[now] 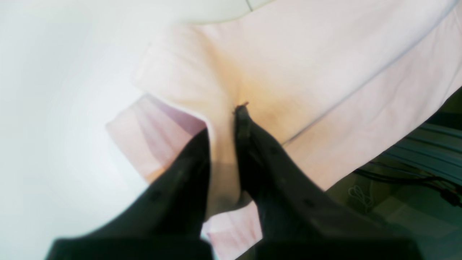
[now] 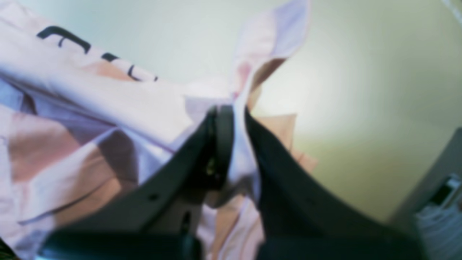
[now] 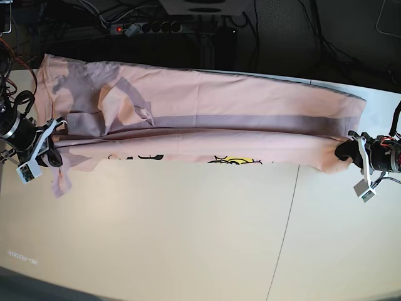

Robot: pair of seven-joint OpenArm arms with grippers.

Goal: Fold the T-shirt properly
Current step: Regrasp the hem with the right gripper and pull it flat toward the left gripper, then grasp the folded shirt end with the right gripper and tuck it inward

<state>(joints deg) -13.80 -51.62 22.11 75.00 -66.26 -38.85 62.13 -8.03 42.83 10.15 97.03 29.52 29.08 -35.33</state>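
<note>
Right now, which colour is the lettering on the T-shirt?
Black, on the pale pink T-shirt; the lettering shows best in the right wrist view.

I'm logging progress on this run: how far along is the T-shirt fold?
Around mid-way. Done: the T-shirt lies stretched across the table, its near long edge doubled over so the black lettering and yellow graphic just peek out. In hand: the left hand and right hand are each shut on one end of that edge. Left: it remains one long band, with rumpled fabric at the right hand's end.
</note>
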